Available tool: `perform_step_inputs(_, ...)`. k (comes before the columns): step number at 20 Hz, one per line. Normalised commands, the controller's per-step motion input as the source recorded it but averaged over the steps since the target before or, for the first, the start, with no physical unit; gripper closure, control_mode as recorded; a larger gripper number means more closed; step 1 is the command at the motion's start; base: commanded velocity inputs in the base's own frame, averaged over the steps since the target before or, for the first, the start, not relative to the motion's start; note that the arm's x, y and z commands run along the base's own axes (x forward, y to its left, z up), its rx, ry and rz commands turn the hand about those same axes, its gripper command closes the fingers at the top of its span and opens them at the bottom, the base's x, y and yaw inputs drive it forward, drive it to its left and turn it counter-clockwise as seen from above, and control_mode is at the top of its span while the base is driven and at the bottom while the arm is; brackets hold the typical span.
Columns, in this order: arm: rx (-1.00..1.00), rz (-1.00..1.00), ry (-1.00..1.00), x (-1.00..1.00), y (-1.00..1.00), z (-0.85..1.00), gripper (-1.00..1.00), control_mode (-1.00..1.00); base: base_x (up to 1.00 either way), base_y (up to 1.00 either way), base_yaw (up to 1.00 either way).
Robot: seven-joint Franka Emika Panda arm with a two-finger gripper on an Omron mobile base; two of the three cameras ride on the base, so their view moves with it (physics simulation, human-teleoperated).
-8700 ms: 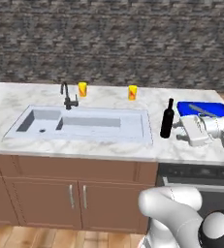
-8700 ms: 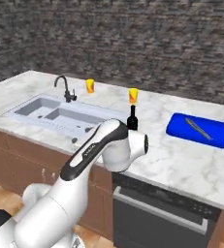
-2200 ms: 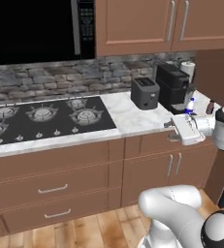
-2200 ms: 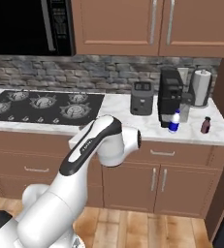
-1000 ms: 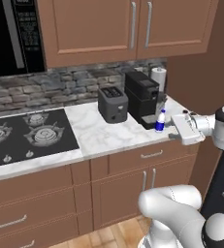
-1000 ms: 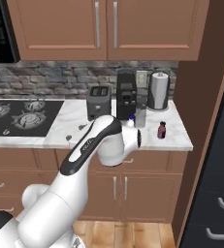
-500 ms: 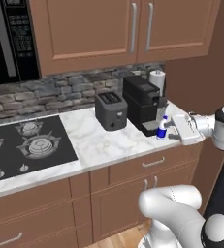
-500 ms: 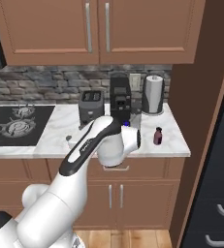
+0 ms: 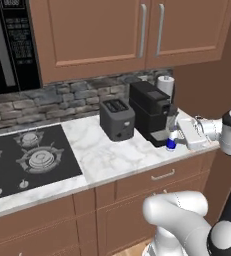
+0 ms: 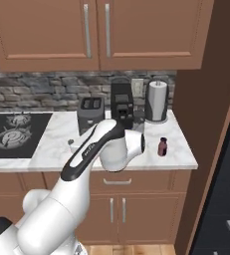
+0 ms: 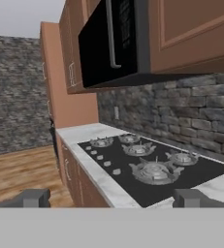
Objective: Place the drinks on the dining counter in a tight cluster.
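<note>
Stove counter [image 9: 104, 157], marble: both base views have shifted since half a second ago, so the camera moved, not the goods; the toaster [image 9: 117, 119] and coffee machine [image 9: 149, 112] now sit nearer mid-frame on the left. Gripper [image 11: 111, 197]: jaws wide apart, holding nothing, tips level with the cooktop [image 11: 150, 172] ahead of them, microwave [image 11: 114, 41] above. White bottle [image 9: 171, 142], blue label: seen from the left base view, standing on the counter just in front of the coffee machine, right beside the white hand. Reddish-brown bottle [image 10: 162, 147]: seen from the right base view, upright on the counter's right end, beyond the arm's elbow, well apart from the jaws. Paper towel roll [image 10: 157, 101]: behind it, against the stone wall. Hand view shows the wooden floor [image 11: 21, 172].
</note>
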Motion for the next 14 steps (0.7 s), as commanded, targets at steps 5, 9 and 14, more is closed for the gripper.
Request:
perform_step_inputs(5,0.0,0.0,0.0,0.0,0.0,0.0,-1.0,1.0,0.33,-0.18,0.0)
perform_step_inputs(9,0.0,0.0,0.0,0.0,0.0,0.0,-1.0,1.0,0.39,-0.2,0.0)
perform_step_inputs(14,0.0,0.0,0.0,0.0,0.0,0.0,-1.0,1.0,0.47,-0.2,-0.03)
